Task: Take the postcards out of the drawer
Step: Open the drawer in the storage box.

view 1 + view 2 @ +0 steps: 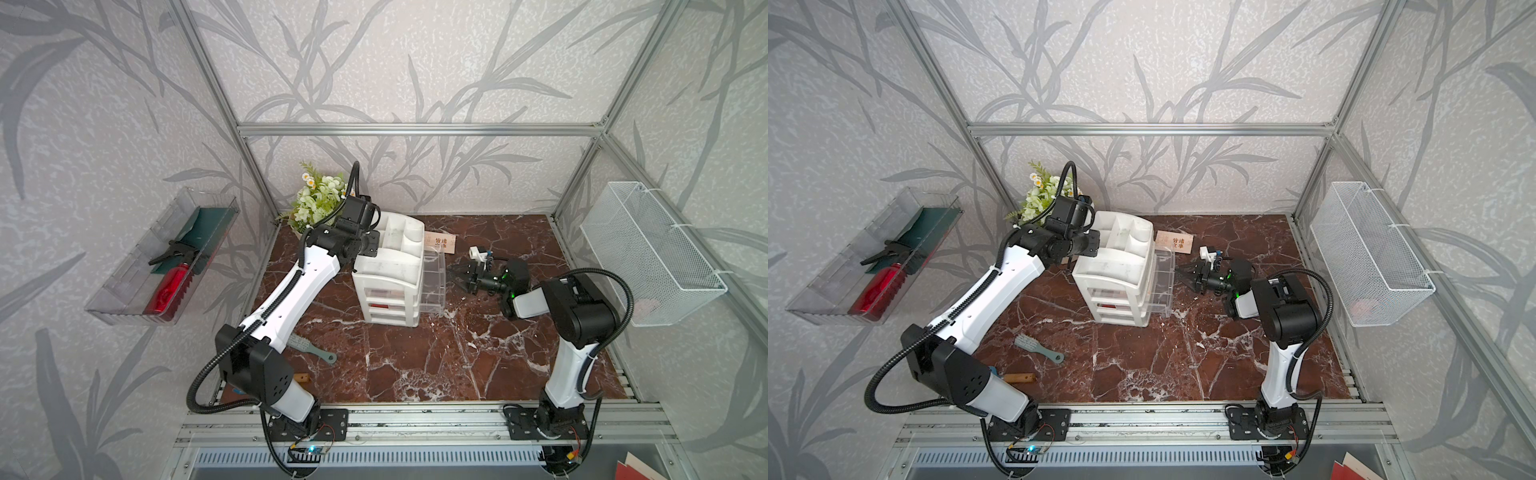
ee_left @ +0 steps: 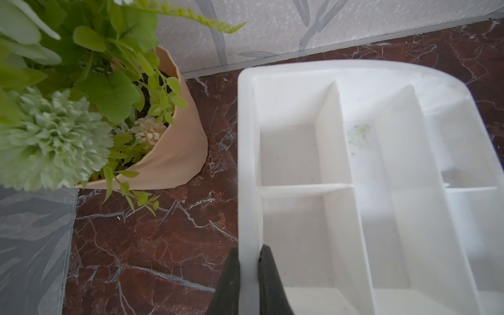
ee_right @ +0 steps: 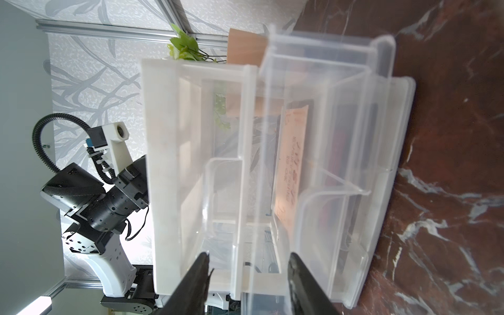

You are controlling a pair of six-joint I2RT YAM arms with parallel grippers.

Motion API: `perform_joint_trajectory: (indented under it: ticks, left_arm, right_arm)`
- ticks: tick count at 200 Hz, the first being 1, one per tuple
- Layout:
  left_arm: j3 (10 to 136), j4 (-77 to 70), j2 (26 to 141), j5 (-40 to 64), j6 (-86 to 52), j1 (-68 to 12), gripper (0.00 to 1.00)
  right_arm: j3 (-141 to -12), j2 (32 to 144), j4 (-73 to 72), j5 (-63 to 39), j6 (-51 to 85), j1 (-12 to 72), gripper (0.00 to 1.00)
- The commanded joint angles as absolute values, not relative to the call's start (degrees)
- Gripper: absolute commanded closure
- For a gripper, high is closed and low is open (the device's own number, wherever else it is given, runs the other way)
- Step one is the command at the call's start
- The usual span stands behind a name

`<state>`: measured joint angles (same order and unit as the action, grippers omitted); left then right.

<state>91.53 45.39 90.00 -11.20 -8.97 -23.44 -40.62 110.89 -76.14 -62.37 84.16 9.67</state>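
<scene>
One postcard (image 3: 290,161) in clear drawer (image 3: 316,90); left gripper (image 2: 249,249) clamps organizer (image 2: 246,152) rim (right gripper (image 3: 248,256) half-open, empty).

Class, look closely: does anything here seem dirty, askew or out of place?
Yes. The white plastic drawer organiser has a green smudge inside its middle top compartment, while the rest of that tray looks plain white. A clear drawer also stands pulled out.
</scene>
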Motion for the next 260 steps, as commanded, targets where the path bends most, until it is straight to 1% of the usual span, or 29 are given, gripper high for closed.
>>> perform_joint_trajectory:
  ticks: [1,32,66,118,157,202,260]
  left_arm:
    - [89.74,54.49,92.86,-15.97,-7.28,-22.72,1.00]
    - [89.77,54.43,93.06,-15.65,-7.72,-22.76,1.00]
    - [89.74,54.46,93.08,-15.52,-7.92,-22.76,1.00]
    - [89.68,54.41,93.15,-15.26,-8.17,-22.76,1.00]
    - [89.32,54.48,93.08,-15.12,-8.18,-22.77,1.00]
    - [89.21,54.52,93.07,-15.22,-8.00,-22.80,1.00]
    - [89.12,54.66,93.27,-14.82,-8.09,-22.84,1.00]
  right_arm:
    - [-39.49,107.94,-80.59,-64.07,83.28,8.82,0.54]
    - [-38.50,108.04,-80.60,-64.86,82.33,8.76,0.53]
    - [-37.07,110.31,-80.60,-65.01,80.07,8.79,0.44]
    - [-38.00,113.31,-80.60,-65.48,78.15,10.51,0.39]
    - [-39.45,115.56,-80.60,-64.70,77.87,12.79,0.38]
    - [-40.20,116.23,-80.60,-64.25,78.00,13.62,0.38]
    - [-41.50,116.93,-80.66,-64.10,78.79,13.72,0.41]
